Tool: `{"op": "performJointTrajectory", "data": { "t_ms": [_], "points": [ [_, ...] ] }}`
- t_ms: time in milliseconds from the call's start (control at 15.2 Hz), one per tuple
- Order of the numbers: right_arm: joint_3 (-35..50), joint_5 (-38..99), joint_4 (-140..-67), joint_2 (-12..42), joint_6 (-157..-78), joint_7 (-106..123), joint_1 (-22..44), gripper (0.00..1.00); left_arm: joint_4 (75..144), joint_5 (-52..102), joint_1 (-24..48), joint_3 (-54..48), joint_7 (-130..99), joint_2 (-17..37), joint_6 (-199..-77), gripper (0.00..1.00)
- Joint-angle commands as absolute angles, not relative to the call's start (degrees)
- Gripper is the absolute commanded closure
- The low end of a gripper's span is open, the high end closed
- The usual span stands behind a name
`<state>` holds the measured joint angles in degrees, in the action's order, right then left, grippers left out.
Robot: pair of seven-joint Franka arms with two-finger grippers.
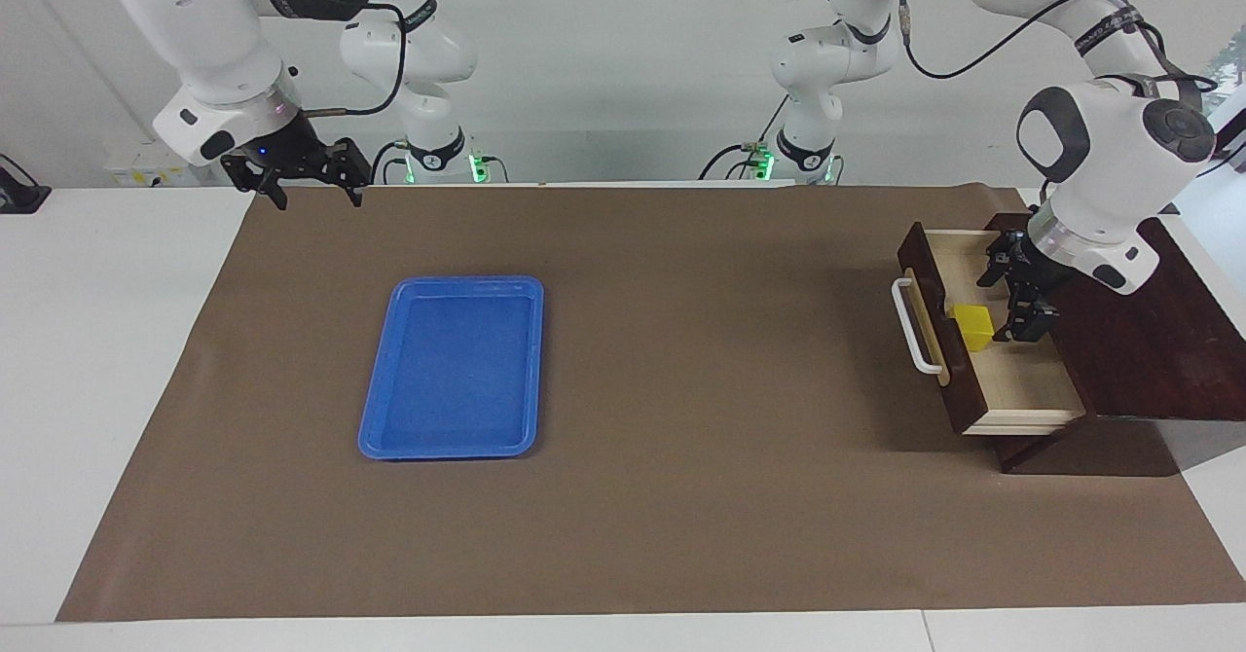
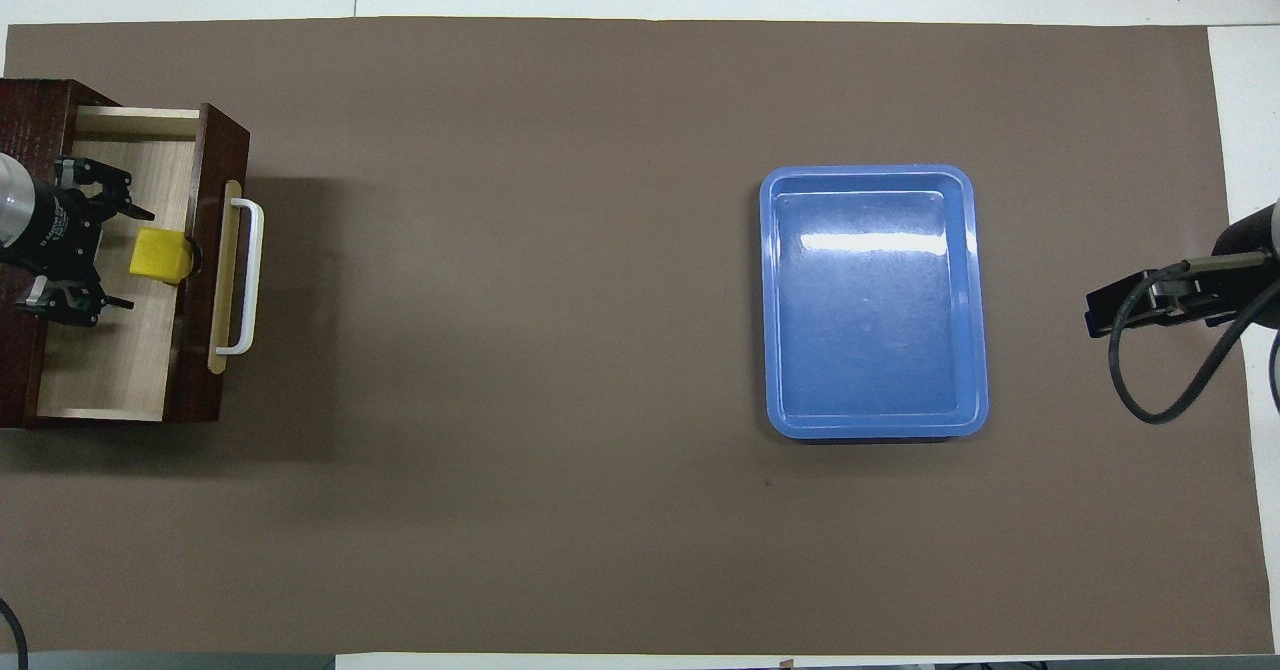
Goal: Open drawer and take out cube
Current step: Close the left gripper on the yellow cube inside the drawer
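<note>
The left gripper [image 1: 1012, 297] is inside the pulled-out drawer [image 1: 1022, 380], its fingers spread wide and holding nothing, just beside the cube [image 1: 972, 327] but not around it. So the opening is done: the drawer stands out from its box at the left arm's end of the table, and the cube sits on the drawer floor against the front panel; grasping and lifting remain. The right gripper [image 1: 310, 177] waits, raised over the mat's edge at the right arm's end, fingers apart. The blue tray [image 1: 375, 418] lies between. The overhead view shows the gap between the fingertips and the cube plainly; the facing view shows the gripper's height.
</note>
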<state>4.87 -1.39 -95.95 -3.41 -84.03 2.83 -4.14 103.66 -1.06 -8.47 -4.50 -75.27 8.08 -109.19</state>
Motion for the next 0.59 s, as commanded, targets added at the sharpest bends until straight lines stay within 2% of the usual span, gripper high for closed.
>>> {"op": "performJointTrajectory", "data": {
  "t_ms": [0, 198, 330, 462, 528],
  "points": [
    [5.3, -1.5, -96.5, -4.3, -84.2, 4.4, -4.6, 0.0, 106.3, -1.0, -8.6, -4.7, -74.8, 6.9, -111.4, 0.0],
    [5.5, -1.5, -96.5, -4.3, -84.3, 4.4, -4.4, 0.0, 107.0, -1.0, -8.4, -4.7, -75.0, 6.7, -111.8, 0.02],
    [5.6, -1.4, -96.5, -4.3, -84.3, 4.3, -4.1, 0.0, 107.1, -1.0, -8.4, -4.7, -75.0, 6.7, -111.9, 0.15],
    [5.6, -1.3, -96.5, -4.3, -84.0, 4.1, -3.4, 0.0, 107.1, -1.0, -8.2, -4.7, -75.0, 6.7, -111.9, 0.33],
    [5.6, -1.2, -96.5, -4.3, -84.0, 4.1, -3.4, 0.0, 107.0, -1.0, -8.0, -4.7, -75.0, 6.8, -111.8, 0.48]
  ]
}}
